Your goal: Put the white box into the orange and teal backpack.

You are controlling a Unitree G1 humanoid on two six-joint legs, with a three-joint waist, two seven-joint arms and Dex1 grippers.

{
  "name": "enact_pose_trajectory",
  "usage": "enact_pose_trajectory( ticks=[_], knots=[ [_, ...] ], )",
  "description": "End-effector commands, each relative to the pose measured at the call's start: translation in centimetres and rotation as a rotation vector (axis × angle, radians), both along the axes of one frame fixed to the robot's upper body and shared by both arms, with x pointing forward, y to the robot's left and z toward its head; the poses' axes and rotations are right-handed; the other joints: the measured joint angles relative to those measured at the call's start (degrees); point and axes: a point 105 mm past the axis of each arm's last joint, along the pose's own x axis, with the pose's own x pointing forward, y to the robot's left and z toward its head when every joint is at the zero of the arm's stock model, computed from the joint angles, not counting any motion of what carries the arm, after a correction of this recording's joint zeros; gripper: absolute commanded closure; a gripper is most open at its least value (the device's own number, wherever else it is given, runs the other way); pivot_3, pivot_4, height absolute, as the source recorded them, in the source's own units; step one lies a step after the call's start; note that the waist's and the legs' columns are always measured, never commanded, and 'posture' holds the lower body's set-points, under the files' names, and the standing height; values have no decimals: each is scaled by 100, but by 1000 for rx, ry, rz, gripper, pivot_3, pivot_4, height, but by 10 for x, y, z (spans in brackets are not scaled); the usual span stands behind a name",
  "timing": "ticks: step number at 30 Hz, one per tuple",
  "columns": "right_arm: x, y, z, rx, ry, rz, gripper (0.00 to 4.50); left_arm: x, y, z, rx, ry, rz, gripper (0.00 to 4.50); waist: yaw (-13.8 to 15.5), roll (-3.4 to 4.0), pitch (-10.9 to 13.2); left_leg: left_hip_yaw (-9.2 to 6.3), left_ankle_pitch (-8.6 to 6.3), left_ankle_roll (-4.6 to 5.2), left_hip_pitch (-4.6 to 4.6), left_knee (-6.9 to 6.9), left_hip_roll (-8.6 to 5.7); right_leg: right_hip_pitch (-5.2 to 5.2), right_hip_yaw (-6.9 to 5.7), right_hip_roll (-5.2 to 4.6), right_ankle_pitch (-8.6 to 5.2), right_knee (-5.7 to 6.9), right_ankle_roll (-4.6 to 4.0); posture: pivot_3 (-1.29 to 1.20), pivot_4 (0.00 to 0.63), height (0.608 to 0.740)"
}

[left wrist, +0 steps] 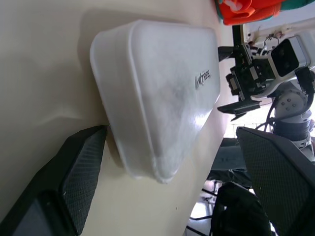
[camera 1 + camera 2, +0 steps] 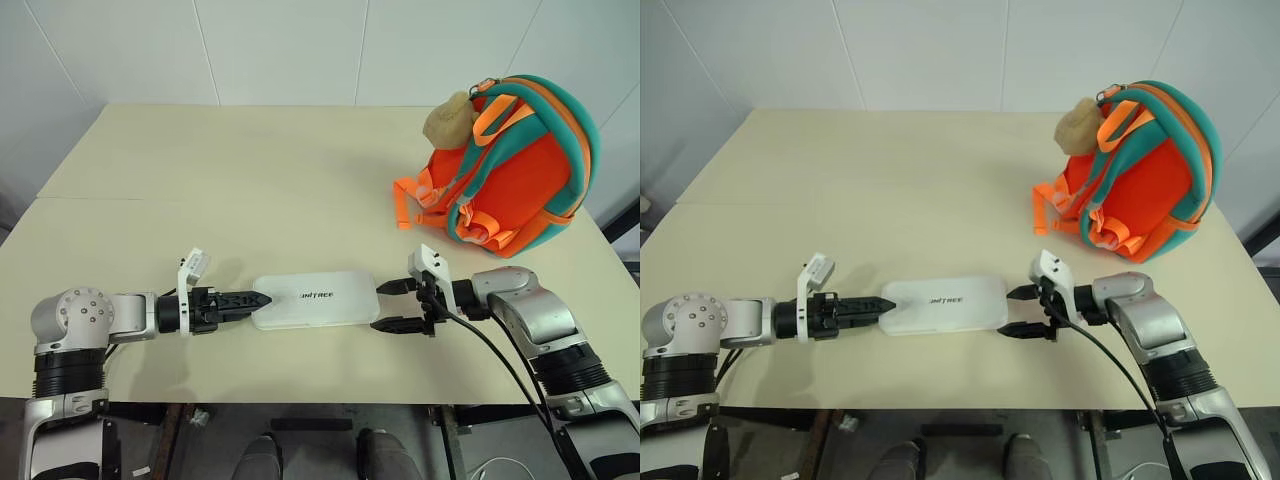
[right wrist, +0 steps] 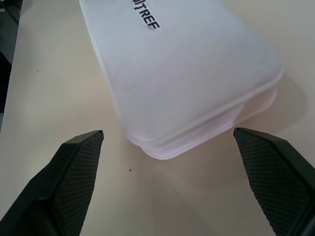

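White box [image 2: 314, 300] lies flat near the table's [image 2: 250, 180] front edge, long axis crosswise, between left gripper [image 2: 262, 298] and right gripper [image 2: 390, 305], both spread; backpack [image 2: 515, 165] stands beyond its right end.

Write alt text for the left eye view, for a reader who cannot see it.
A flat white box lies on a cream table between two open end effectors, the left end effector at one short end and the right end effector at the other. An orange and teal backpack stands at the table's far right.
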Motion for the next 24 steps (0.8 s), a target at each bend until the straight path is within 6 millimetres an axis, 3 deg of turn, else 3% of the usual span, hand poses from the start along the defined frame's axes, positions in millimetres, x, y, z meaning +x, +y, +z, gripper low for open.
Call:
enact_pose_trajectory(
  ticks=[1,10,18,23,24],
  knots=[
    [0,-1,10,20,-54,-5,26,-1,6,-13,21,91,33,0,3,0,0,0,0,0,0,0,0,0,0,0,0,0,0,0,150,740],
    [0,6,11,44,-77,24,26,9,-28,-24,-85,152,-13,0,136,2,-3,0,5,2,2,12,-2,15,-1,-2,4,-5,5,0,150,740],
    [2,17,15,84,-112,39,26,13,-38,-25,-111,196,-42,0,174,4,-6,0,5,2,2,19,-3,19,-1,-2,5,-7,7,0,150,740],
    [0,16,9,72,-121,33,26,13,-42,-25,-116,207,-63,0,171,5,-7,0,5,2,2,23,-3,22,-1,-2,6,-11,9,0,150,740],
    [1,12,7,62,-126,18,5,10,-42,-27,-114,216,-73,187,169,5,-7,0,5,2,2,23,-3,22,-1,-2,6,-12,9,0,150,740]
  ],
)
